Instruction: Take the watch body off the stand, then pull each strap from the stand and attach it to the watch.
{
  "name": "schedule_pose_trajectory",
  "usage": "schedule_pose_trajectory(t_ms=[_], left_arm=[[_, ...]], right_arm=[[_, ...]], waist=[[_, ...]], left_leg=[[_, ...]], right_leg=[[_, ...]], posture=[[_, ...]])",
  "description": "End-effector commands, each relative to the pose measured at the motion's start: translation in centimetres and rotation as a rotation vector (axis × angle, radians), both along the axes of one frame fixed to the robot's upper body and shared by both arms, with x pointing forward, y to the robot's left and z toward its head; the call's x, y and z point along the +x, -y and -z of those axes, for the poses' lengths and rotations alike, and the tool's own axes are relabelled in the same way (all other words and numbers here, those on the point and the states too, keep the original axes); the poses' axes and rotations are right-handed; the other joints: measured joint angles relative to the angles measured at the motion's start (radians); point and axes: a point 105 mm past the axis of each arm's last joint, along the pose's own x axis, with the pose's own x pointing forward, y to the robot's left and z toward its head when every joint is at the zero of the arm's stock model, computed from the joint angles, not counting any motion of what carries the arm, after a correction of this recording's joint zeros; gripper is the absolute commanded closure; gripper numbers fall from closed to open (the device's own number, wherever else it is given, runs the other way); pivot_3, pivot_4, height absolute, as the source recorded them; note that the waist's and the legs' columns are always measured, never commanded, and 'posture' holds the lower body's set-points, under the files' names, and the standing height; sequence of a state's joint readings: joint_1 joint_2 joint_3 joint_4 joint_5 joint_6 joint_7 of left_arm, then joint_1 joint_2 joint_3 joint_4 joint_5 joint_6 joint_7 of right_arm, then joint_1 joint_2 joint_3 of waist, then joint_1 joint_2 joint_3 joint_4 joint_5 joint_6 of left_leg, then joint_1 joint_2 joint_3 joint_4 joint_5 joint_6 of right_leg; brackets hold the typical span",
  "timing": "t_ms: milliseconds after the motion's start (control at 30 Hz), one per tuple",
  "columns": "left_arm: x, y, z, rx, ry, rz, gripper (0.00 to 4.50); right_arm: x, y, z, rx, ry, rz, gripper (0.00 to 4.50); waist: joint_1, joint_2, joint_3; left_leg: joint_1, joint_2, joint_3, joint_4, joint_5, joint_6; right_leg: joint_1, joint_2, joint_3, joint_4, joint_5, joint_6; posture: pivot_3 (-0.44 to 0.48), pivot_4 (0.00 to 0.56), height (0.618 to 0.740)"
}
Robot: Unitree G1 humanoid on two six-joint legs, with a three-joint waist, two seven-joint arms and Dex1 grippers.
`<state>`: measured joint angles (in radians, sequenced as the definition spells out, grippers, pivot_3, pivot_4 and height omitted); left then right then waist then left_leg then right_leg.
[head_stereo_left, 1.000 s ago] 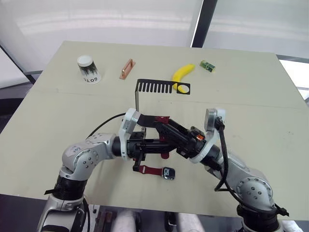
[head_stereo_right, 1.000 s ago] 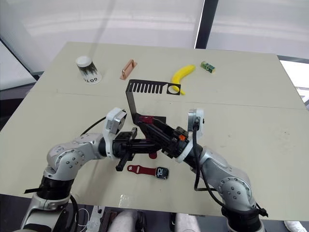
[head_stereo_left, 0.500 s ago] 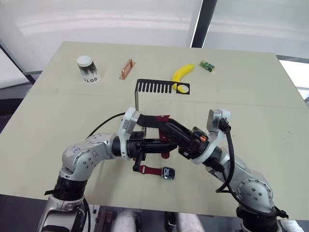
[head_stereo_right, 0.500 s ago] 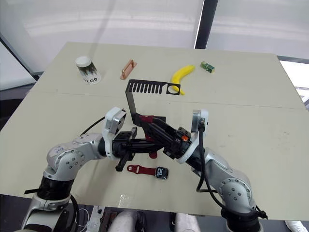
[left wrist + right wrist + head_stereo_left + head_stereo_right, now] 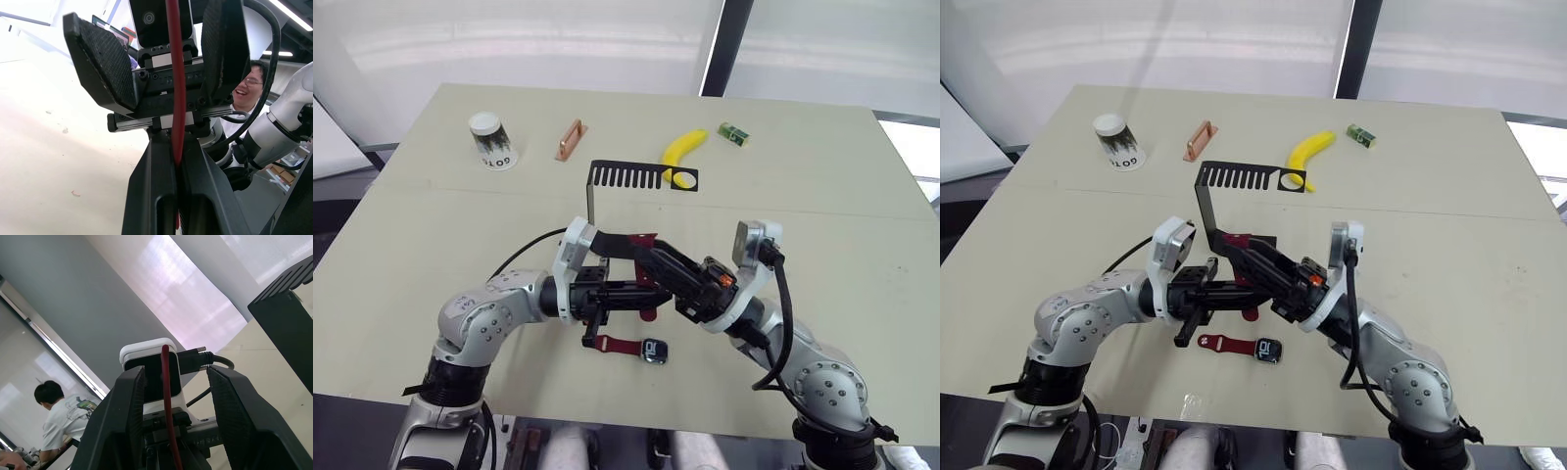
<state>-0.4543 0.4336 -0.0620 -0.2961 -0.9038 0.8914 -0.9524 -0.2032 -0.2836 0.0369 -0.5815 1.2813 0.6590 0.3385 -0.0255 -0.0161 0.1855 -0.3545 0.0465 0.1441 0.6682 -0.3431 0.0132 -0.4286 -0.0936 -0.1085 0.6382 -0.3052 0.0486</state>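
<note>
Our left gripper [image 5: 178, 171] pinches a dark red strap [image 5: 175, 83] end-on toward our spread right gripper [image 5: 168, 382], above the beige table [image 5: 460, 225].

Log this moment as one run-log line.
left gripper: shut on second strap | right gripper: open around it | watch body: on table, first strap attached | stand: upright

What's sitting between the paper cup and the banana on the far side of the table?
Between the paper cup and the banana lies a small copper-coloured handle, nearer the cup; the table is otherwise bare there. Both eye views show it.
</note>
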Motion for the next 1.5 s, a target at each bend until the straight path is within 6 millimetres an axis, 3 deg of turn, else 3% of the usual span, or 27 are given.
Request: schedule_pose_trajectory(t_ms=[33, 400, 567, 600, 967, 1067, 1167, 1233, 1300, 1333, 1500], left_arm=[[-0.6, 0.2, -0.6, -0.017, 0.021, 0.021, 4.5], [-0.5, 0.1, -0.8, -0.01, 0.021, 0.016, 4.5], [-0.4, 0.2, -0.8, -0.009, 0.018, 0.018, 4.5], [-0.4, 0.2, -0.7, -0.009, 0.018, 0.019, 4.5], [-1.1, 0.0, -0.1, -0.015, 0.018, 0.014, 4.5], [-0.9, -0.5, -0.3, 0.009, 0.117, -0.014, 3.54], [-0.5, -1.9, -0.6, 0.028, 0.193, -0.034, 2.12], [0.3, -3.7, -0.4, 0.073, 0.259, -0.08, 0.95], [1.1, -5.5, 0.1, 0.131, 0.308, -0.137, 0.29], [1.6, -6.7, 0.6, 0.17, 0.332, -0.177, 0.01], [3.6, -13.2, 3.7, 0.412, 0.442, -0.333, 0.01]], right_arm=[[-1.0, -0.4, -0.8, 0.01, 0.044, -0.054, 2.37], [-0.8, -0.5, -1.2, 0.011, 0.047, -0.063, 2.37], [-1.0, -0.4, -1.3, 0.021, 0.039, -0.081, 4.33], [-1.0, -0.4, -1.2, 0.018, 0.037, -0.086, 4.47], [-1.9, -1.0, -1.3, 0.044, 0.043, -0.12, 4.47], [-2.2, -0.8, -1.7, 0.034, 0.07, -0.114, 4.5], [-2.4, -0.6, -2.3, 0.018, 0.114, -0.09, 4.5], [-1.9, 0.2, -2.2, -0.059, 0.17, -0.016, 4.5], [-1.7, 1.1, -2.0, -0.165, 0.235, 0.047, 4.5], [-1.6, 1.9, -1.9, -0.223, 0.267, 0.081, 4.5], [-1.2, 7.1, -1.0, -0.506, 0.42, 0.325, 4.5]], waist=[[0.0, 0.0, 0.0], [0.0, 0.0, 0.0], [0.0, 0.0, 0.0], [0.0, 0.0, 0.0], [0.0, 0.0, 0.0], [-0.001, 0.0, 0.0], [-0.001, 0.0, 0.0], [-0.001, 0.0, 0.0], [-0.001, 0.0, 0.0], [-0.001, 0.0, 0.0], [0.006, 0.0, 0.0]], left_leg=[[0.0, 0.0, 0.0, 0.0, 0.0, 0.0], [0.0, 0.0, 0.0, 0.0, 0.0, 0.0], [0.0, 0.0, 0.0, 0.0, 0.0, 0.0], [0.0, 0.0, 0.0, 0.0, 0.0, 0.0], [0.0, 0.0, 0.0, 0.0, 0.0, 0.0], [0.0, 0.0, 0.0, 0.0, 0.0, 0.0], [0.0, 0.0, 0.0, 0.0, 0.0, 0.0], [0.0, 0.0, 0.0, 0.0, 0.0, 0.0], [0.0, 0.0, 0.0, 0.0, 0.0, 0.0], [0.0, 0.0, 0.0, 0.0, 0.0, 0.0], [0.0, 0.0, 0.0, -0.002, -0.001, 0.0]], right_leg=[[0.0, 0.0, 0.0, 0.0, 0.0, 0.0], [0.0, 0.0, 0.0, 0.0, 0.0, 0.0], [0.0, 0.0, 0.0, 0.0, 0.0, 0.0], [0.0, 0.0, 0.0, 0.0, 0.0, 0.0], [0.0, 0.0, 0.0, 0.0, 0.0, 0.0], [0.0, 0.0, 0.0, 0.0, 0.0, 0.0], [0.0, 0.0, 0.0, 0.001, 0.0, 0.0], [0.0, 0.0, 0.0, 0.001, 0.0, 0.0], [0.0, 0.0, 0.0, 0.0, 0.0, 0.0], [0.0, 0.0, 0.0, 0.0, 0.0, 0.0], [0.0, 0.0, -0.001, -0.002, 0.0, 0.0]], posture=[[0.0, 0.15, 0.729], [0.0, 0.15, 0.729], [0.0, 0.15, 0.729], [0.0, 0.15, 0.729], [0.0, 0.15, 0.729], [0.0, 0.15, 0.729], [0.0, 0.15, 0.729], [0.0, 0.15, 0.729], [0.0, 0.15, 0.729], [0.0, 0.15, 0.729], [0.0, 0.15, 0.729]])
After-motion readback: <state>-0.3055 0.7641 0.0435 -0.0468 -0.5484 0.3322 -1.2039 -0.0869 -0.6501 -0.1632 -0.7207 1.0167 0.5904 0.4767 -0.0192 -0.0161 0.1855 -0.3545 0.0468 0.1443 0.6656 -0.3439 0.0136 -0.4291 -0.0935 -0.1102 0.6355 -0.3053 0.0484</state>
